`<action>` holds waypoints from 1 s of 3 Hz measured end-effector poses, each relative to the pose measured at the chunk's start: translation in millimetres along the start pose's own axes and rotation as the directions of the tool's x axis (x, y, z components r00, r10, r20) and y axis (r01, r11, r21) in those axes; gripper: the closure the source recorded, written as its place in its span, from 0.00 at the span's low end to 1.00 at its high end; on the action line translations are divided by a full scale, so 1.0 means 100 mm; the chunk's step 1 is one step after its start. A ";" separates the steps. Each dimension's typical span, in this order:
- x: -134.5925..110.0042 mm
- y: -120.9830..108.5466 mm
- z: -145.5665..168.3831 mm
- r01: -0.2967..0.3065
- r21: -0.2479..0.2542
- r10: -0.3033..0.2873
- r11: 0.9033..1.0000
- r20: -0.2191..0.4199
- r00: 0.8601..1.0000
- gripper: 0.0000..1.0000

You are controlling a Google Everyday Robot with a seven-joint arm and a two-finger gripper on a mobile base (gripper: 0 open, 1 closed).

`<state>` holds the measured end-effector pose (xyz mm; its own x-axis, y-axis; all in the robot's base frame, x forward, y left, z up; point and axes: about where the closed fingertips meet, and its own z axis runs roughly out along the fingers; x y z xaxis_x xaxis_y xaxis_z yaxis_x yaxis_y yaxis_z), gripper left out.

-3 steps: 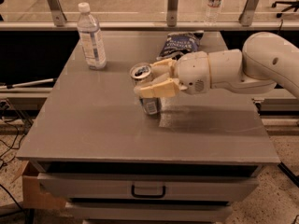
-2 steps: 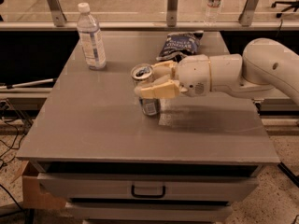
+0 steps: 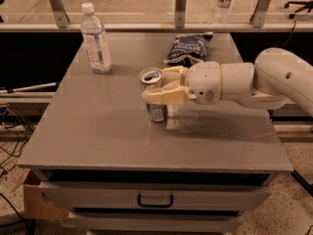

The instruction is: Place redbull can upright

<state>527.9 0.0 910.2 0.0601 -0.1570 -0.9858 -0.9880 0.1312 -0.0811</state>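
Observation:
The redbull can (image 3: 155, 110) stands upright near the middle of the grey table (image 3: 98, 131), its open top with pull tab facing up. My gripper (image 3: 159, 86) reaches in from the right on a white arm, and its cream fingers (image 3: 164, 96) close around the can's upper half. The can's bottom rests on or just above the tabletop.
A clear plastic water bottle (image 3: 95, 39) with white cap stands at the table's back left. A dark chip bag (image 3: 190, 48) lies at the back, just behind my gripper. A drawer with a handle (image 3: 155, 199) is below the front edge. Another bottle (image 3: 224, 4) stands beyond the rail.

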 end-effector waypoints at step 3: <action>0.05 -0.02 -0.06 -0.017 0.033 0.016 0.999 0.033 0.999 0.98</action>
<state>529.0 -6.8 905.8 0.0491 -0.1225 -0.9913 -0.9836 0.1663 -0.0693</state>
